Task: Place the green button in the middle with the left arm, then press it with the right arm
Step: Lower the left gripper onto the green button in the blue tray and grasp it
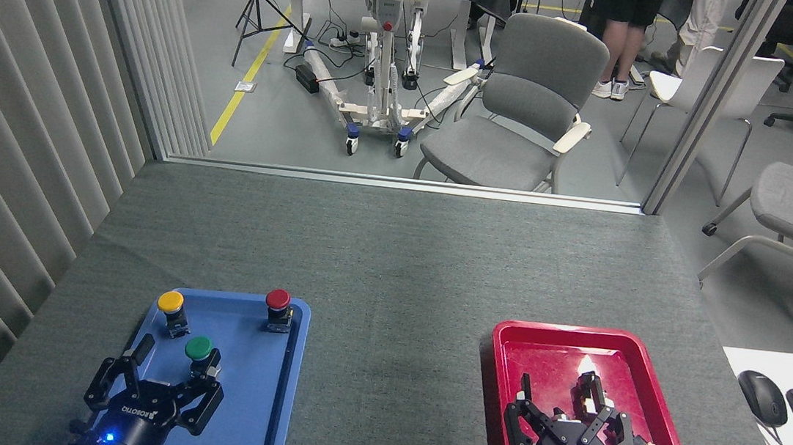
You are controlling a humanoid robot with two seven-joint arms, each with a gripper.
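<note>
While both tools splayed, green button nr blue tray middle, mid-table bare.

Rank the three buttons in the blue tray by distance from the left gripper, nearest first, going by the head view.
From the left gripper:
1. green button, between its fingers, mid-tray.
2. yellow button, farther back, on the tray's left side.
3. red button, at the far right corner of the blue tray.

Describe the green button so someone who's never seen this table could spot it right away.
Find the blue plastic tray on the grey felt table's left side. Three small mushroom-cap push buttons stand in it. The green-capped button is nearest the left gripper; the yellow-capped and red-capped ones stand farther back.
</note>
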